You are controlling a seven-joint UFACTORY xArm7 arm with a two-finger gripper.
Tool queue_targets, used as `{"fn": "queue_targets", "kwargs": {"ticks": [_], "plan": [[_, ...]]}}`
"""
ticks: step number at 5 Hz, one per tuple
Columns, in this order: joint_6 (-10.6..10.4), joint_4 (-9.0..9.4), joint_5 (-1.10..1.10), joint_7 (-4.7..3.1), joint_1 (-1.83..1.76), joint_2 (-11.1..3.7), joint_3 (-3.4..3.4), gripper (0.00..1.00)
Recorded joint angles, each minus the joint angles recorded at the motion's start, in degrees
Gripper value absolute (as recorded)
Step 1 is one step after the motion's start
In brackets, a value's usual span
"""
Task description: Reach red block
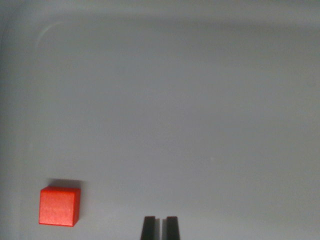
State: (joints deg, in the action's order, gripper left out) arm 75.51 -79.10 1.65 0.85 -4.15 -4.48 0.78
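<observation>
Red block (59,206) is the thing I am after, and my pincer (160,227) holds nothing. Starting from the pincer: only its two dark fingertips (149,228) show, poking up from the bottom edge of the wrist view, a little right of the middle. They stand upright and side by side with just a thin sliver of pale surface between them, so the pincer is drawn nearly closed, narrow, with nothing caught in that gap.

Moving outward toward the wrist view's left, the red block sits near the lower left corner, apart from my fingertips with bare surface between us. It rests flat on the tabletop (175,110), showing me its top face and a narrow strip of its right side, with a short dark shadow just behind its far edge.

Beyond that, the tabletop is a plain, pale grey surface filling the rest of the view. Toward the top and the left edge it seems to curve up into a soft rim, with a faint light arc near the upper left corner; I cannot tell what that edge belongs to.
</observation>
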Motion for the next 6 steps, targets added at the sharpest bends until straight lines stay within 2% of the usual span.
{"fn": "queue_targets", "kwargs": {"ticks": [1, 2, 3, 4, 5, 6], "plan": [[0.0, 0.0, 0.0, 0.0, 0.0, 0.0, 0.0, 0.0], [-2.41, 1.79, -0.13, 0.26, -0.58, -0.59, 0.46, 0.0], [-2.41, 1.79, -0.13, 0.26, -0.58, -0.59, 0.46, 0.0], [-4.95, 3.67, -0.27, 0.53, -1.19, -1.21, 0.94, 0.0], [-4.95, 3.67, -0.27, 0.53, -1.19, -1.21, 0.94, 0.0], [-7.43, 5.51, -0.41, 0.79, -1.79, -1.82, 1.42, 0.0]]}}
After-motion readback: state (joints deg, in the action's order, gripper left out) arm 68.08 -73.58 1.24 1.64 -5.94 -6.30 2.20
